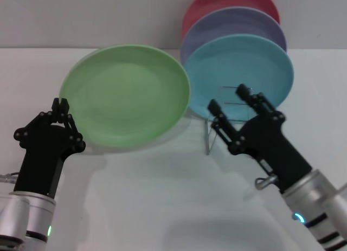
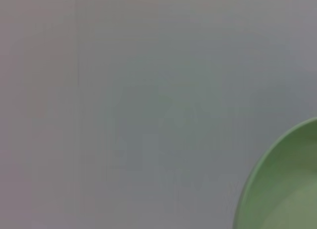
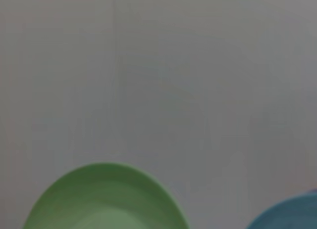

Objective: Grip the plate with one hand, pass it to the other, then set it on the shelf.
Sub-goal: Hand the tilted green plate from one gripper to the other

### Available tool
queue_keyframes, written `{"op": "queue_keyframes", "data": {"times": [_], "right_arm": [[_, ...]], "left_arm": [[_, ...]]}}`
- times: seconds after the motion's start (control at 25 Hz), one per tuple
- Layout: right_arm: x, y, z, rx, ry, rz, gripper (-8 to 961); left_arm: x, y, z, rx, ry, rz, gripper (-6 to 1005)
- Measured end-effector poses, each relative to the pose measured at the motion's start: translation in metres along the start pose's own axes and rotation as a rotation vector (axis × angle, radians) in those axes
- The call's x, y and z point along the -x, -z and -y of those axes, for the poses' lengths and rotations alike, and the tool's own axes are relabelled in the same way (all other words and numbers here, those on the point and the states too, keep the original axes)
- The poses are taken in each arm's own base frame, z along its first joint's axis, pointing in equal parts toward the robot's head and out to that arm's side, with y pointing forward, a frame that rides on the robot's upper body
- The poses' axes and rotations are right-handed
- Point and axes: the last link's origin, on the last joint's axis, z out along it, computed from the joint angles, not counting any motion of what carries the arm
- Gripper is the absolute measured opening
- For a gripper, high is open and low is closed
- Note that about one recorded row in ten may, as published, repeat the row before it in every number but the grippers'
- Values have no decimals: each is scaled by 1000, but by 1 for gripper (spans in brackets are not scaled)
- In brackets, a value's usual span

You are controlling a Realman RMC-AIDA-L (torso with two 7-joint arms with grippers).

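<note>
The light green plate point(image 1: 127, 94) is lifted off the table and tilted toward me, left of centre in the head view. My left gripper point(image 1: 60, 108) is shut on its left rim and holds it up. My right gripper point(image 1: 231, 101) is open and empty, to the right of the plate and apart from it, just in front of the wire shelf point(image 1: 209, 136). The plate's rim shows in the left wrist view point(image 2: 285, 189) and in the right wrist view point(image 3: 104, 199).
Three plates stand in the shelf at the back right: a teal-blue plate point(image 1: 244, 66) in front, a lavender plate point(image 1: 233, 23) behind it and a red plate point(image 1: 217, 1) at the back. The teal-blue plate also shows in the right wrist view point(image 3: 292, 214). The white table point(image 1: 162, 197) lies below.
</note>
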Motion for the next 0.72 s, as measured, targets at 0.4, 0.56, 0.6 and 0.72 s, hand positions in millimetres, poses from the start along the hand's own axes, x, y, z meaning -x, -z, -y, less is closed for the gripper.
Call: {"op": "queue_keyframes", "data": {"times": [0.4, 0.56, 0.6, 0.72], "right_arm": [[-11, -25, -11, 70, -26, -91, 651], [-8, -32, -9, 61, -22, -80, 652], [-8, -32, -9, 61, -22, -80, 652], [-8, -35, -9, 61, -20, -84, 653]], "left_arm": [[1, 1, 3, -31, -25, 5, 29], [0, 1, 0, -28, -46, 2, 29], [0, 1, 0, -28, -46, 2, 29], [-1, 3, -2, -25, -59, -3, 29]]}}
